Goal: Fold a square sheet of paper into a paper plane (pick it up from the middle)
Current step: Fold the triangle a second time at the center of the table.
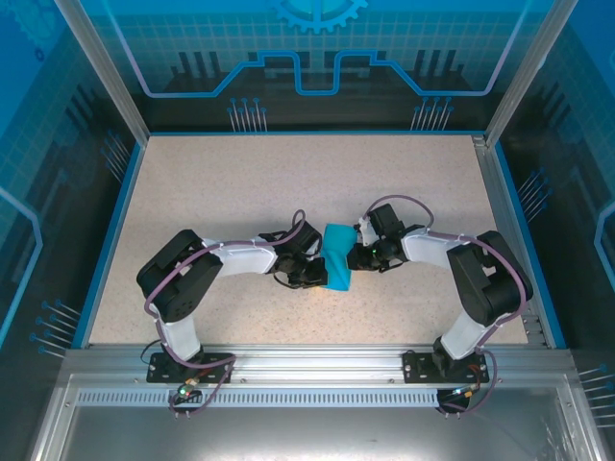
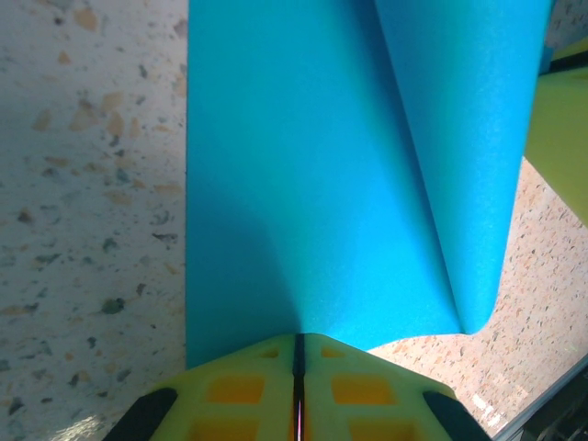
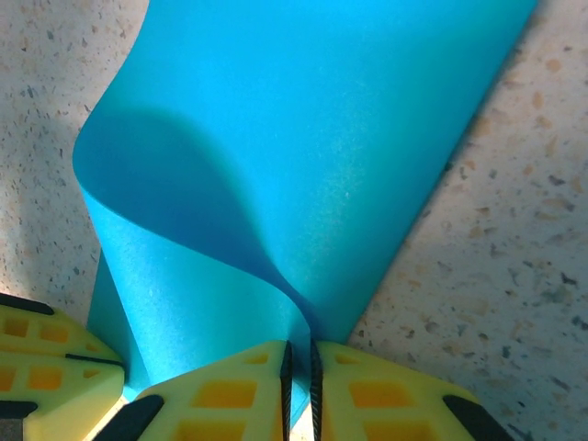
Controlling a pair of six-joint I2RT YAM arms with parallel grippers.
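left end effector (image 1: pixel 315 276): clamped shut on one edge of the square sheet of paper (image 1: pixel 338 257) | sheet: held at its edges, loosely curled over, no crease pressed yet | right end effector (image 1: pixel 359 257): pinched shut on the opposite edge | progress: early, basically every fold still to be done

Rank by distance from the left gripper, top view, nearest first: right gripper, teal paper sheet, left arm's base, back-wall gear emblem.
1. teal paper sheet: pinched in the left gripper.
2. right gripper: across the sheet.
3. left arm's base: near edge, left.
4. gear emblem: back wall.
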